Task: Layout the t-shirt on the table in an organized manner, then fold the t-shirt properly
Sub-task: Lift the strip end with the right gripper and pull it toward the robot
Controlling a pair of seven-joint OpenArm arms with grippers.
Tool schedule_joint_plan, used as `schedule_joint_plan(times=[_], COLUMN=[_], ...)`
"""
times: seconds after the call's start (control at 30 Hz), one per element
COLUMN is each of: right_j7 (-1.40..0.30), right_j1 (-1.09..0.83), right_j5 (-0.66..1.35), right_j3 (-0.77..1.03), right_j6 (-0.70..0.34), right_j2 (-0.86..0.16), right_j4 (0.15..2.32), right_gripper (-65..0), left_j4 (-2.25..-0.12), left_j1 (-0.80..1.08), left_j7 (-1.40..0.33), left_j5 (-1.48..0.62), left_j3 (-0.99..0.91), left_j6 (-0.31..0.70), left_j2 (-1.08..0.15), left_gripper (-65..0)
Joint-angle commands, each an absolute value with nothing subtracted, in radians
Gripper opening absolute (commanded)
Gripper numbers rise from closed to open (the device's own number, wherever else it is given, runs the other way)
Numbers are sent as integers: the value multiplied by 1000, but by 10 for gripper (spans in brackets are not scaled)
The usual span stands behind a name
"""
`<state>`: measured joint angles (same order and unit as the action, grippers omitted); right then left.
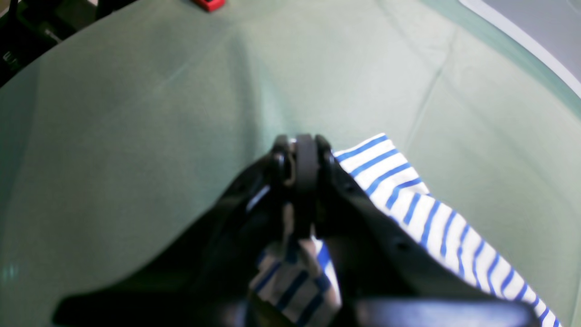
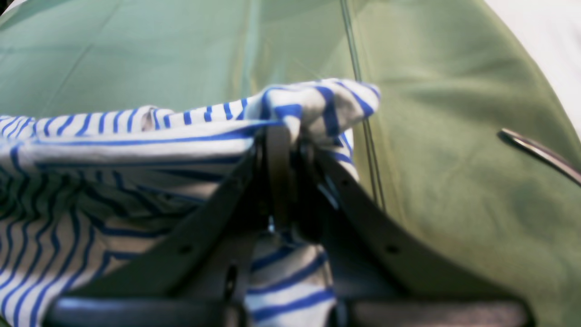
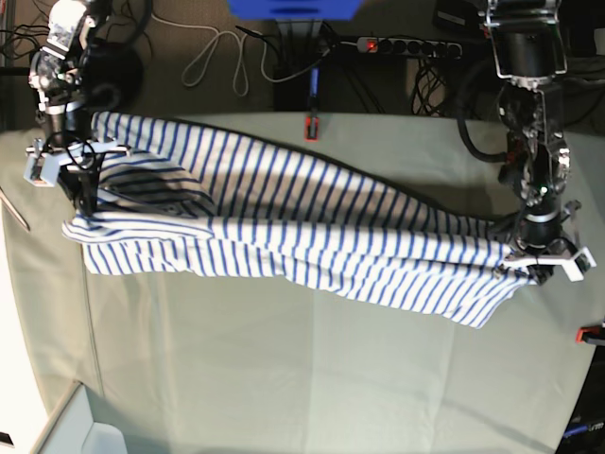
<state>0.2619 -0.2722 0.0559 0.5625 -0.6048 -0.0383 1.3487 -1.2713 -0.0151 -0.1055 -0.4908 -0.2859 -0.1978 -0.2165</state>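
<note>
The white t-shirt (image 3: 302,227) with thin blue stripes is stretched across the table (image 3: 284,378) between both arms. Part of it is lifted and part rests on the pale green cloth. In the base view my right gripper (image 3: 80,200) holds its left end and my left gripper (image 3: 534,268) holds its right end. The left wrist view shows the left gripper (image 1: 304,152) shut, with the t-shirt (image 1: 408,204) trailing off to the right and bunched under the fingers. The right wrist view shows the right gripper (image 2: 281,134) shut on a bunched edge of the t-shirt (image 2: 113,150).
Red clamps sit at the table's far edge (image 3: 309,126) and right edge (image 3: 591,333), and one clamp (image 1: 209,3) shows in the left wrist view. A thin metal rod (image 2: 540,154) lies near the left edge. Cables and a power strip (image 3: 406,44) lie beyond the table.
</note>
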Motion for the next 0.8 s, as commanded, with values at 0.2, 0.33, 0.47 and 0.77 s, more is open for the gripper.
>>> schedule_joint_plan(times=[0.2, 0.33, 0.47, 0.77], right_j7=[298, 298, 298, 298], right_j1=[-344, -400, -409, -447], right_j5=[139, 139, 139, 139], right_j3=[568, 561, 545, 487], right_j6=[-608, -608, -608, -608], right_j2=[-50, -41, -27, -21], right_j4=[1399, 1454, 1437, 1432], right_gripper=[-650, -650, -650, -650], left_j4=[-1218, -1213, -1211, -1210], left_j1=[-42, -53, -70, -87], left_j7=[-79, -77, -77, -77], left_j5=[-484, -484, -484, -484], left_j3=[-291, -291, -291, -326], left_j6=[-193, -193, -193, -193], left_j2=[-236, -237, -237, -248], left_gripper=[-649, -649, -649, -649])
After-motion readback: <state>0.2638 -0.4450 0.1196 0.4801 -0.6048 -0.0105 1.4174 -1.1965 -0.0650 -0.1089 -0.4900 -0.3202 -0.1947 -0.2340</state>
